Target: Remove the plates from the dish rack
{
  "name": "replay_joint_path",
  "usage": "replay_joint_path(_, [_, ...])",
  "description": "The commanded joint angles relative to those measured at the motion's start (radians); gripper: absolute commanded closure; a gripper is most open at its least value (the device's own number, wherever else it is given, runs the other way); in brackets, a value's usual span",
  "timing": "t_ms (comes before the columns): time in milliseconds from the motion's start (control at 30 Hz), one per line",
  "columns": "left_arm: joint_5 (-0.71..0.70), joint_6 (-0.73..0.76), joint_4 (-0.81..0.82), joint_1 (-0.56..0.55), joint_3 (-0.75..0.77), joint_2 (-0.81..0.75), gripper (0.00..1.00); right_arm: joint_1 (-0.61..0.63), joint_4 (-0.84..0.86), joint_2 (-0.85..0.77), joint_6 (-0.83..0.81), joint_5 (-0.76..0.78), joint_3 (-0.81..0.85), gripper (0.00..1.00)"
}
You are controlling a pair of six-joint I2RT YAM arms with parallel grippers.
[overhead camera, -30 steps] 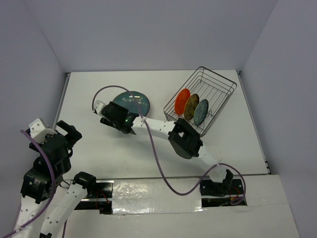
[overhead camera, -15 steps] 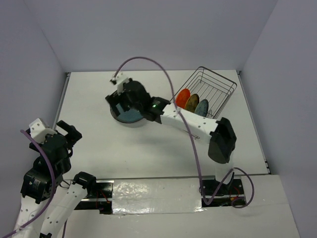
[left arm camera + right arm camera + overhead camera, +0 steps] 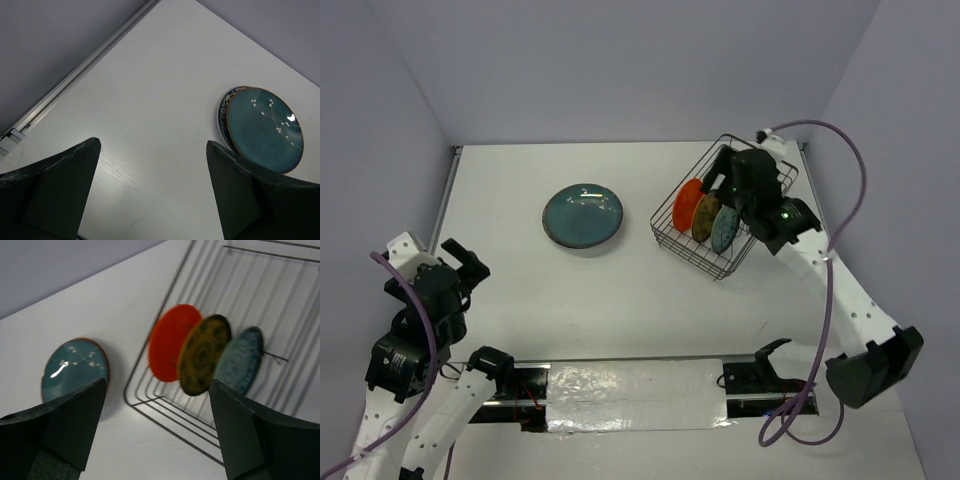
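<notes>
The dish rack (image 3: 690, 257) stands at the back right, and it also shows in the right wrist view (image 3: 125, 390). Three small plates stand upright in it: orange-red (image 3: 688, 205) (image 3: 172, 342), olive-brown (image 3: 707, 214) (image 3: 204, 355), blue-patterned (image 3: 726, 226) (image 3: 240, 360). The dark teal plate (image 3: 583, 216) (image 3: 265, 127) (image 3: 75, 367) lies flat on the table on top of another plate, whose patterned rim (image 3: 222, 112) just shows. My right gripper (image 3: 728, 190) (image 3: 157, 382) is open and empty above the rack. My left gripper (image 3: 468, 262) (image 3: 152, 145) is open and empty at the near left.
White walls enclose the table on three sides. A metal rail (image 3: 75, 80) runs along the table's left edge. A purple cable (image 3: 850, 190) loops from the right arm near the right wall.
My right arm has left the teal plate on the table and swung right to above the rack. My left arm has shifted slightly.
</notes>
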Motion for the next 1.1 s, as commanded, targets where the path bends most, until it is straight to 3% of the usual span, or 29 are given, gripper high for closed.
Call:
replay_joint_path(0, [0.007,0.021,0.046,0.0,0.005,0.007,0.0,-0.083,-0.041,-0.092,0.083,0.033,-0.102,0.14])
replay_joint_path(33, [0.009,0.023,0.048,0.0,0.005,0.009,0.01,-0.135,-0.04,-0.106,0.097,0.003,-0.142,0.23])
replay_joint_path(133, [0.009,0.021,0.048,-0.002,0.005,0.015,0.01,-0.2,-0.011,-0.132,0.094,-0.065,-0.198,0.3])
replay_joint_path(433, [0.039,0.043,0.063,-0.002,0.001,0.084,0.0,-0.237,0.041,0.055,0.112,-0.145,-0.214,0.35])
replay_joint_path(767, [0.079,0.069,0.086,-0.002,-0.007,0.135,0.0,-0.236,0.072,0.201,0.118,-0.135,-0.205,0.42])
replay_joint_path(900, [0.084,0.07,0.089,-0.003,-0.007,0.135,0.01,-0.237,0.072,0.235,0.121,-0.117,-0.22,0.58])
replay_joint_path(1067, [0.084,0.072,0.089,-0.003,-0.007,0.133,0.01,-0.237,0.074,0.233,0.124,-0.108,-0.243,0.67])
